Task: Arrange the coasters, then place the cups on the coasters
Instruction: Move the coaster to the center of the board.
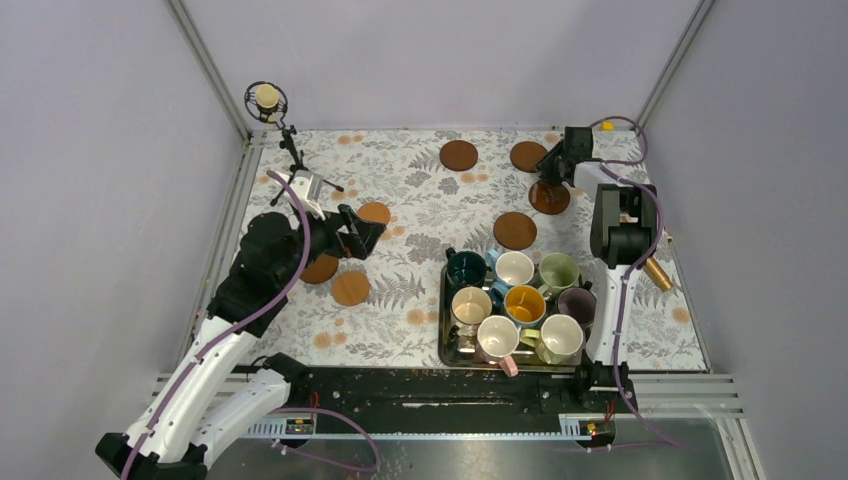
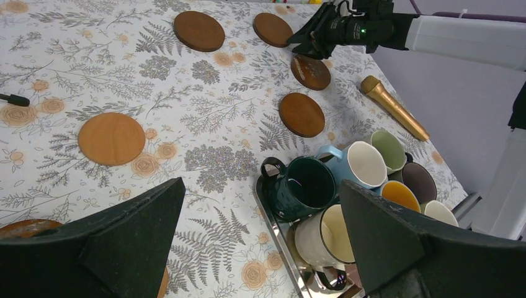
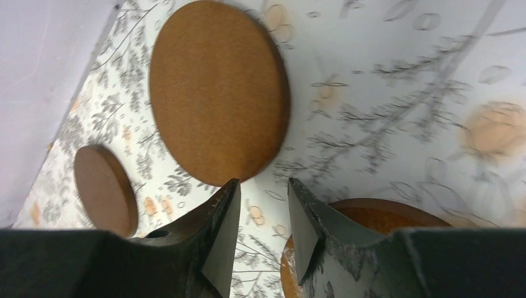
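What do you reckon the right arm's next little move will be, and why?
Probably the right gripper moves off to the right, away from the coasters, leaving them where they lie: its jaws stand slightly apart, empty, and the mugs all sit in the tray.

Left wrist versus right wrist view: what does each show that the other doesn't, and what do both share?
Only the left wrist: the tray of mugs, a light coaster, a gold rod, and the right gripper seen from outside. Only the right wrist: the narrow gap between that gripper's fingers, with nothing in it. Both: the flowered cloth and three dark coasters.
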Robot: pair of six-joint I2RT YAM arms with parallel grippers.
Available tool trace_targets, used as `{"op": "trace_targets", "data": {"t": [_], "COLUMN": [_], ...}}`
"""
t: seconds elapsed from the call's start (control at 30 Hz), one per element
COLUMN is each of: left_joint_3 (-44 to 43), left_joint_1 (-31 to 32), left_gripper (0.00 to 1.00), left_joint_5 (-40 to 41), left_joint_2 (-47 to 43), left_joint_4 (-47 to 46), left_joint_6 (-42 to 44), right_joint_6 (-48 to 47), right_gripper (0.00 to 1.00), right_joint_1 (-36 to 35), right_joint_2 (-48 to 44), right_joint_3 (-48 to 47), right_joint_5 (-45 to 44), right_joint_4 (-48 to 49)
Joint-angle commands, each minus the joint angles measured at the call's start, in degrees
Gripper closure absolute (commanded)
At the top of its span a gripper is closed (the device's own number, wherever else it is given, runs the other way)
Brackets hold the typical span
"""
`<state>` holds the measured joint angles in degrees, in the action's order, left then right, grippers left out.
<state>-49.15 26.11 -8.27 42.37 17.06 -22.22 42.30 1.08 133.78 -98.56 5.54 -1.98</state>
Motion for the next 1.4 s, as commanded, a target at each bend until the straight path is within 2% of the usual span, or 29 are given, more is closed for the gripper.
{"op": "trace_targets", "data": {"t": [0.0,0.1,0.23,0.3,0.4,0.57,0.77,0.93,1.37], "left_joint_3": [-1.2,-1.1,-1.2,-1.2,-1.2,-1.2,-1.1,-1.2,-1.1], "left_joint_1": [0.5,0.5,0.6,0.7,0.8,0.9,0.9,0.9,0.9], "left_gripper": [0.01,0.01,0.01,0.01,0.01,0.01,0.01,0.01,0.01], "left_joint_5": [0.5,1.0,1.0,0.9,0.9,0.9,1.0,1.0,1.7], "left_joint_2": [-0.7,-1.0,-0.9,-0.9,-1.1,-1.1,-1.3,-1.4,-1.8], "left_joint_4": [-2.6,-2.3,-2.2,-2.2,-2.3,-2.3,-2.3,-2.3,-2.3], "left_joint_6": [1.1,1.3,1.3,1.3,1.3,1.3,1.3,1.2,1.5], "right_joint_6": [-0.6,-1.0,-1.6,-2.1,0.4,3.2,5.2,4.7,7.3], "right_gripper": [0.58,0.58,0.58,0.58,0.58,0.59,0.57,0.55,0.55], "right_joint_1": [0.4,1.5,2.2,2.5,3.7,4.7,4.7,4.4,4.2], "right_joint_2": [-7.6,-7.1,-6.4,-7.8,-10.0,-10.5,-12.4,-10.8,-10.5], "right_joint_3": [3.8,2.4,1.4,1.9,4.7,5.6,7.6,3.6,3.8], "right_joint_5": [-9.8,-10.1,-7.4,-10.2,-11.8,-8.7,-13.8,-13.7,-14.4], "right_joint_4": [3.1,-1.2,-2.1,-4.4,-6.3,-7.9,-8.6,-13.7,-13.3]}}
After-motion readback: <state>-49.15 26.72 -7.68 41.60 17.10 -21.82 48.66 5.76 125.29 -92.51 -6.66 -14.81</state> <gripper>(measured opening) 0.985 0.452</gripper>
